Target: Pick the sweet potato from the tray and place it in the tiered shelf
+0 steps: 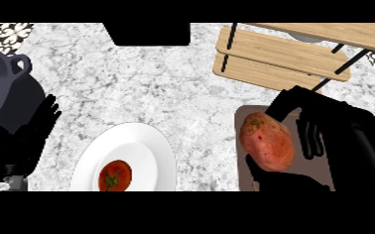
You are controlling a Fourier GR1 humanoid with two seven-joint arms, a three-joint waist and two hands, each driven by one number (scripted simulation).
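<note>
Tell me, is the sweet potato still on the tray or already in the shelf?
On the tray. The sweet potato lies over the tray, with the right hand curled round it. The shelf stands apart, farther back.

**Colours on the counter**

My hands are black, the right hand (333,129) against a reddish-orange sweet potato (267,141) with pale speckles on a brown-grey tray (245,171). The counter (147,79) is mottled grey-white stone. The tiered shelf (282,57) is pale wood on black legs. A red tomato (115,175) with a green stem sits on a white plate (147,144). The jug (16,94) is dark grey.
</note>
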